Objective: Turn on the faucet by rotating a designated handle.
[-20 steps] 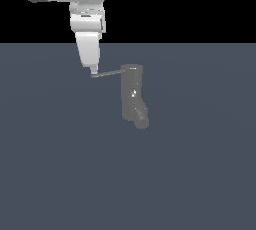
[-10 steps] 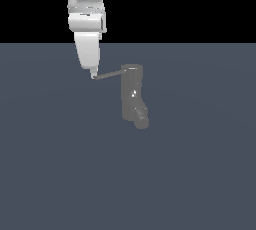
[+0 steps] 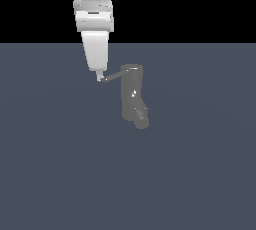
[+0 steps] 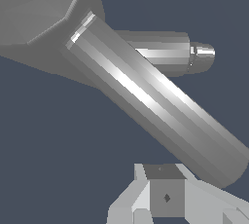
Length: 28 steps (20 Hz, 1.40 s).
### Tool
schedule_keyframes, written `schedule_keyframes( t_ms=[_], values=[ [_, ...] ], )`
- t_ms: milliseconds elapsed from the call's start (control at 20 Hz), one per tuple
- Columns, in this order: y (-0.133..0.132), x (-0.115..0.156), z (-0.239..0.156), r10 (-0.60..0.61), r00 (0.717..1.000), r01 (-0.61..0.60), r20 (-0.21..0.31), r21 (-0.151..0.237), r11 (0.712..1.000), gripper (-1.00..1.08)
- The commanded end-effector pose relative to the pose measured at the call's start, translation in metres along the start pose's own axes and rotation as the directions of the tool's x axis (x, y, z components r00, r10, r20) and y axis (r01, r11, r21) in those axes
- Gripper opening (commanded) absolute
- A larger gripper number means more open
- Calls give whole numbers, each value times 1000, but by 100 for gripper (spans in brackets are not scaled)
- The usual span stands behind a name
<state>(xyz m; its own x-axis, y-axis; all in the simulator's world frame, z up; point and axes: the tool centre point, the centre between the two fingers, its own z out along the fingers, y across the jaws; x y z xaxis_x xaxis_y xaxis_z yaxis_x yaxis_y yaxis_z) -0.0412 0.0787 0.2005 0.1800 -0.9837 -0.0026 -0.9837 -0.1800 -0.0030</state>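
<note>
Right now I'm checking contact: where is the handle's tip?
In the exterior view, the handle juts from the faucet top toward that view's left, its tip at the end effector.

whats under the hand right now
In the exterior view the hand sits right at the dark grey tip of the handle, which sticks out from the faucet. Whether they touch can't be told. Beneath is the handle's tip, with the plain grey floor beyond it.
</note>
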Motion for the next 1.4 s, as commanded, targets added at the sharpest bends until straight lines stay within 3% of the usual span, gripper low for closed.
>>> schedule_keyframes(
  t_ms=[0,800,900,1350],
  values=[
    [8,14,0,14,1000,-14,-2,-1,1000,-100],
    [53,57,-1,12,1000,-12,-3,-3,1000,-100],
    [48,50,0,3,1000,-3,-2,-1,1000,-100],
    [49,105,-1,7,1000,-7,-2,-2,1000,-100]
  ],
)
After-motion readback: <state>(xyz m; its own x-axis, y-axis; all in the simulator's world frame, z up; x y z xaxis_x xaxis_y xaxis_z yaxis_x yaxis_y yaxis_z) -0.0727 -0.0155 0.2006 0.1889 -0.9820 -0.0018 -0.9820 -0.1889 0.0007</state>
